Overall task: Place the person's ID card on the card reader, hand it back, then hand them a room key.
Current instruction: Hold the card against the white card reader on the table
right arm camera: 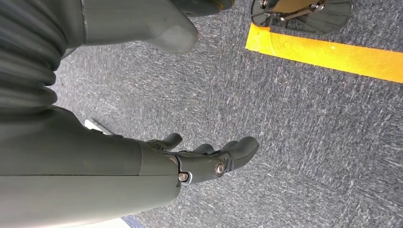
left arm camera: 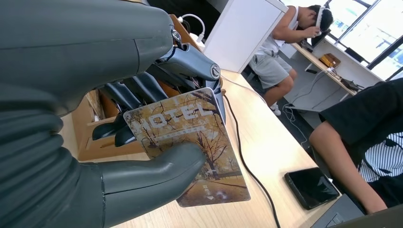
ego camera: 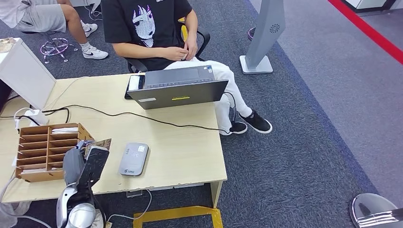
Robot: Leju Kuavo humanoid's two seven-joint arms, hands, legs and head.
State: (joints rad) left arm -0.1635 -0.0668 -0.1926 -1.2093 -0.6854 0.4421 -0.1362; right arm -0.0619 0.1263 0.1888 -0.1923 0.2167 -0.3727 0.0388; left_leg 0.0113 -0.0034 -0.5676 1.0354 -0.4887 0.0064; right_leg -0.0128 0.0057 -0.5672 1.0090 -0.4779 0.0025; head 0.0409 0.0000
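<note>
Light wooden desk [ego camera: 180, 147] on grey carpet [ego camera: 304, 142]; red floor stripe [ego camera: 370, 31] at far right; yellow tape [right arm camera: 328, 52] on carpet; bright windows [left arm camera: 366, 23] behind a second desk [left arm camera: 323, 66].

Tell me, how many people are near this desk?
2. One person in a black T-shirt sits across the desk behind the laptop. Another person in grey shorts sits further back, at the far left. Others may be out of frame.

The left hand [left arm camera: 142, 118] had a grey ribbed cover, thick grey thumb, darker fingers with what looked like small screws
</note>
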